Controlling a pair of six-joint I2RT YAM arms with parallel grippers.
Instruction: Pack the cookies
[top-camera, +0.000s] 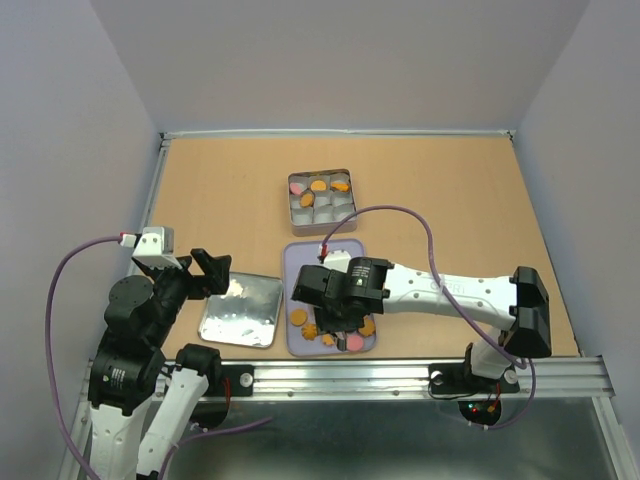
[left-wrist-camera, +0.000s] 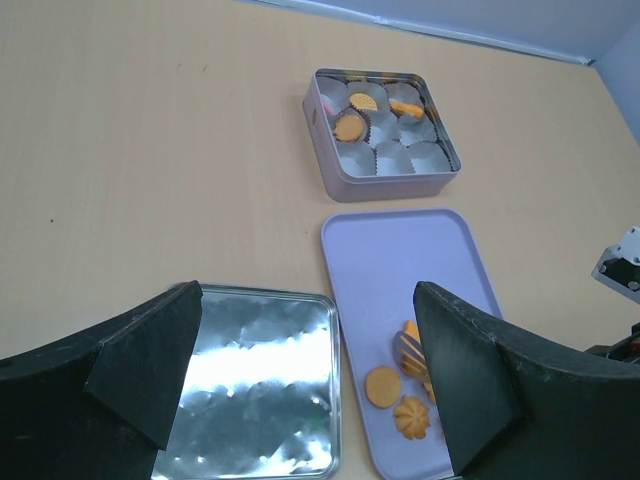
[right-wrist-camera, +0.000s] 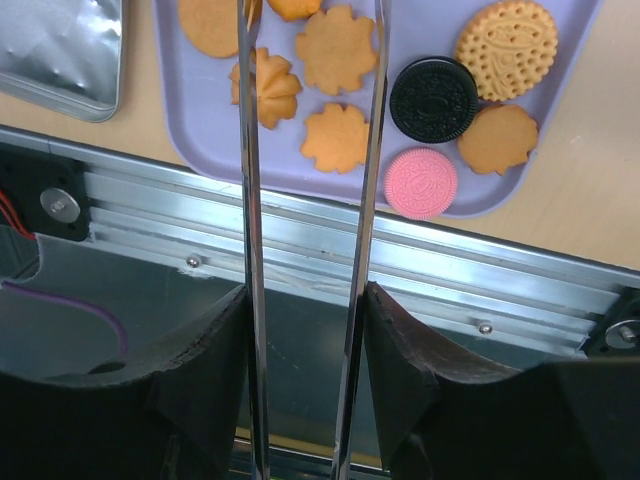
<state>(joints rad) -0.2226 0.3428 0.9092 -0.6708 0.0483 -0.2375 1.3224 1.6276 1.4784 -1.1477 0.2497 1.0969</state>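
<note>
Two arms — left gripper (left-wrist-camera: 305, 335) wide open beside the lid (left-wrist-camera: 255, 390); right gripper (right-wrist-camera: 305, 340), low over the tray (right-wrist-camera: 205, 110), pinching tongs (right-wrist-camera: 249, 200).

Lab test cell: plain enclosure walls (top-camera: 350, 60), aluminium rail (top-camera: 400, 378), wood tabletop (top-camera: 220, 190).

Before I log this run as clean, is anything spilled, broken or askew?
Nothing stands out: cookies lie on the purple tray or in the tin's cups, none visible on the table; the lid lies flat.
</note>
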